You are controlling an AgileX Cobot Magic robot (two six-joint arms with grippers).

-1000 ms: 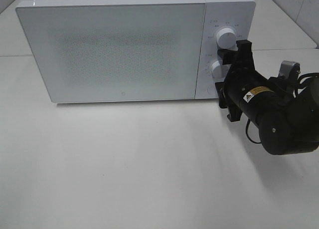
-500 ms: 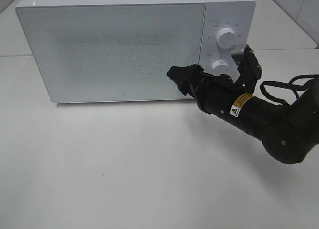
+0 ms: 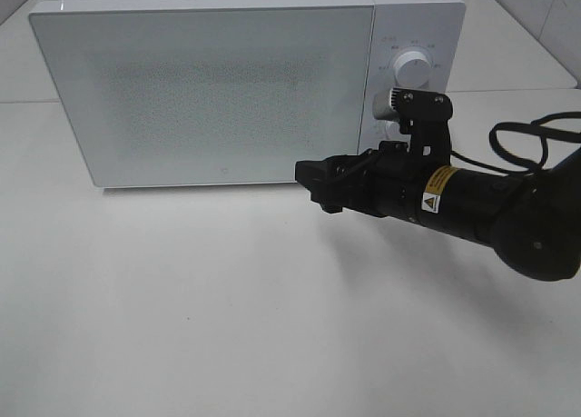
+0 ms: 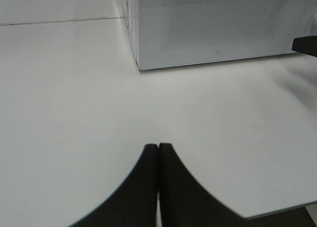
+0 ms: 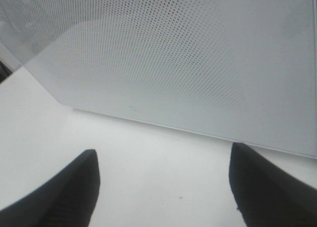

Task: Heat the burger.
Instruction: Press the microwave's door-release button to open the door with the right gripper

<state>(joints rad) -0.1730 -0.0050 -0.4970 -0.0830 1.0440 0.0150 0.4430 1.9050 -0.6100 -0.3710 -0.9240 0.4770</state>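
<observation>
1. Exterior high view: a white microwave (image 3: 227,90) stands at the back of the white desk (image 3: 182,299) with its frosted door shut. The upper dial (image 3: 416,69) shows on the microwave's control panel at the right end.
2. Same view: the right gripper (image 3: 313,183) hangs low just in front of the microwave door's lower right corner, its black arm stretching away past the control panel. A yellow warning label (image 3: 440,202) sits on the arm, and a black cable (image 3: 517,140) loops beside the microwave's right end.
3. Same view: the burger cannot be seen here. The door hides whatever is in the microwave, so its place cannot be told.
4. Left wrist view: the left gripper (image 4: 158,153) hovers over bare desk, well in front of the microwave's left front corner. Its two black fingers (image 4: 173,187) are pressed together with nothing between them.
5. Right wrist view: the right fingers (image 5: 262,187) stand wide apart and grip nothing. Between them lies bare desk, and close beyond them is the lower edge of the microwave's dotted door.
</observation>
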